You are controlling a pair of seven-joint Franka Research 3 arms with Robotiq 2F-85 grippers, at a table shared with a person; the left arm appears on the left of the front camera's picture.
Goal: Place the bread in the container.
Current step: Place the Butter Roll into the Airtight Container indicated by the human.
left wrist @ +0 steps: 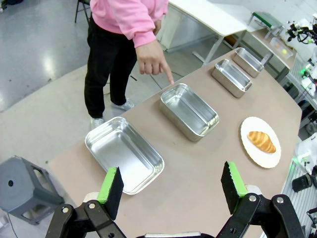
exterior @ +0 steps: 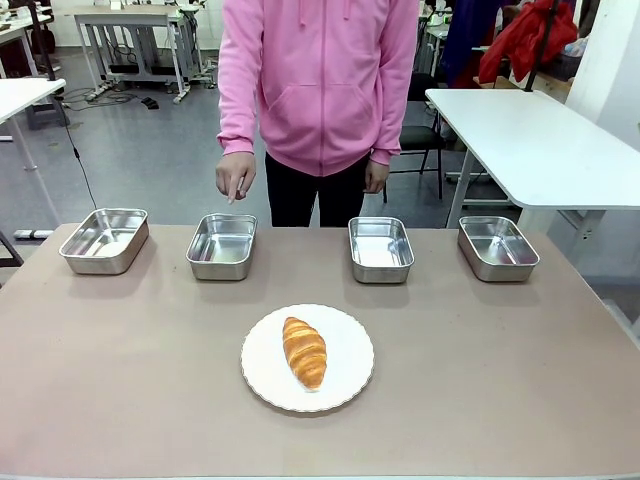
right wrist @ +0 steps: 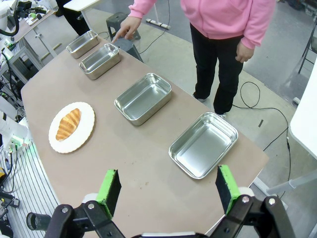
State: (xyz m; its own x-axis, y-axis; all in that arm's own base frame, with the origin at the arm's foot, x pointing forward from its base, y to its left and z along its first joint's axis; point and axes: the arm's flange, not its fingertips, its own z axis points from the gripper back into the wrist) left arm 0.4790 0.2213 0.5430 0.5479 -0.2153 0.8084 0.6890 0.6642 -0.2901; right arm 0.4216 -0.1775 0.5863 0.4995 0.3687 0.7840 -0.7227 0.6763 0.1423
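— While our two arms hang above the bench (exterior: 480,400), where do we see the bread (exterior: 305,351)?

— We see the golden-brown ridged croissant lying on the round white scalloped plate (exterior: 345,375), near our edge.

— And the container (exterior: 222,245)?

— Four shiny rectangular steel pans stand in a row at the far side; the person's hand (exterior: 235,177) points a finger down over the second from our left.

— Our fingers?

— Left gripper (left wrist: 172,186) fingers wide apart, empty; right gripper (right wrist: 168,188) fingers likewise
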